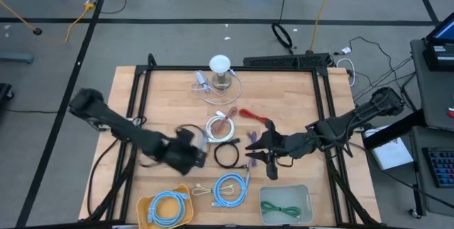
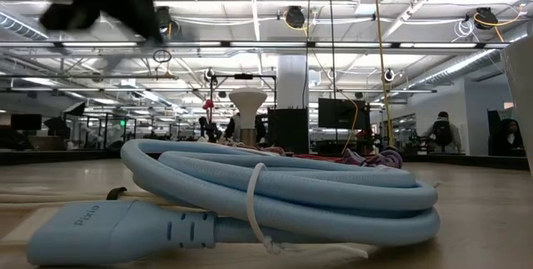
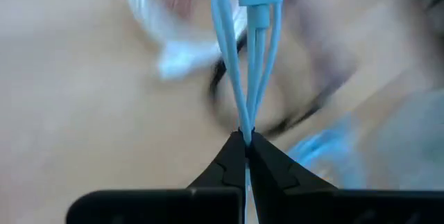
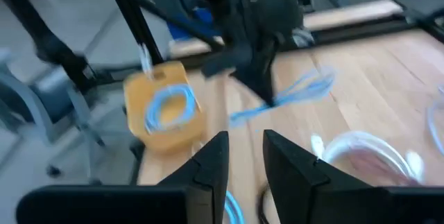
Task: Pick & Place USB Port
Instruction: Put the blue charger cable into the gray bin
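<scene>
Fingers of the left gripper (image 3: pixel 246 141) pinch a light blue USB cable (image 3: pixel 250 57) at lower left centre of the worktop (image 1: pixel 284 101), lifted (presumably for the yellow bin (image 1: pixel 145 208)), while the right gripper (image 4: pixel 243 151) waits, fingers slightly parted, empty.

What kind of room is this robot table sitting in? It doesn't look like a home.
Probably a large open lab or workshop. The low view shows an exposed ceiling with strip lights and people at monitors behind the wooden table; the high view shows loose floor cables.
</scene>
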`<control>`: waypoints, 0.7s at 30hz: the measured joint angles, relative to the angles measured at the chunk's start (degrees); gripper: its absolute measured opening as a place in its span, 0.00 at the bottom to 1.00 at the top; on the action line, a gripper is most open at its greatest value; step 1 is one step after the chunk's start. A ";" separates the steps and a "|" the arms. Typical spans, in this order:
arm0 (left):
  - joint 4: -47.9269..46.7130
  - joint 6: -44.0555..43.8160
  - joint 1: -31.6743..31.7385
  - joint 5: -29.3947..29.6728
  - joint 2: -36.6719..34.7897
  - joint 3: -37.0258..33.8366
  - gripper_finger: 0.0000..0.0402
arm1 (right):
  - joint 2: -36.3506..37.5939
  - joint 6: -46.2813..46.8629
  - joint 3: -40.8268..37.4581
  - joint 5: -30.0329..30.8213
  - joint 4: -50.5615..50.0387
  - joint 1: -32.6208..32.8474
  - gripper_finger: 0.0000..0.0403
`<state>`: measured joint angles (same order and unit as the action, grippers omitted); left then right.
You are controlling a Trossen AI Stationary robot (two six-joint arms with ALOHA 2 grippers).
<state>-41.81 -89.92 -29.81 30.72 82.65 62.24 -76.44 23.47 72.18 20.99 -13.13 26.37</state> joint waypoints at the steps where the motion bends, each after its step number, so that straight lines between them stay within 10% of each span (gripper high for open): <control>1: 0.59 1.05 -1.19 5.90 -2.06 0.95 0.01 | 0.00 0.03 -0.65 -0.03 3.41 -0.01 0.20; 6: 8.98 15.36 -3.34 20.41 -7.95 5.58 0.01 | 0.00 2.86 -7.27 -0.46 27.54 -0.85 0.20; 12: 27.29 32.38 -1.35 14.50 -5.31 7.86 0.01 | -1.87 13.99 -18.22 -8.07 49.03 -7.00 0.20; 21: 36.78 33.53 1.13 5.69 3.38 7.61 0.01 | -7.61 21.26 -19.17 -13.77 65.96 -9.65 0.27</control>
<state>-5.03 -56.39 -28.68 36.41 86.03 69.86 -84.06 44.73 53.01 7.23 52.82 16.72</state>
